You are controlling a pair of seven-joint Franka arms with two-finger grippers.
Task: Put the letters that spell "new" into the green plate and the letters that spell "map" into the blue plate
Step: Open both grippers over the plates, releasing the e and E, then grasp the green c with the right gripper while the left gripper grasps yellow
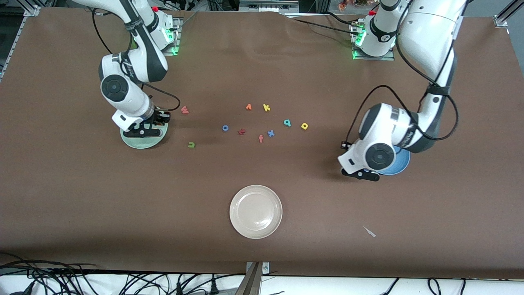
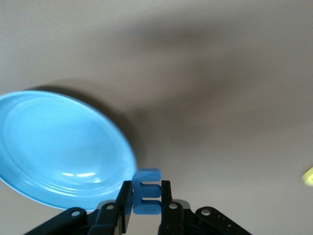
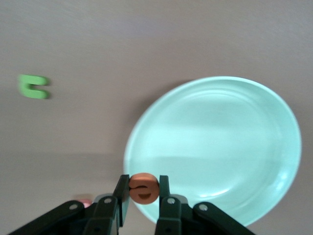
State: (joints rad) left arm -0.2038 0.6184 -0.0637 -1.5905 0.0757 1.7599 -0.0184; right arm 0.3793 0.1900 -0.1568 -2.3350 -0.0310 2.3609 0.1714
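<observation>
A: Where are we? Right claw is pinching the orange e over the green plate; left claw is gripping the blue m by the blue plate.

B: Carry stage. Next, I'd say: center each over its plate, then release.

Even, bright overhead light; soft arm shadows fall on the brown table. Glare streaks the blue plate and green plate; both wrist views look soft, edges smeared
</observation>
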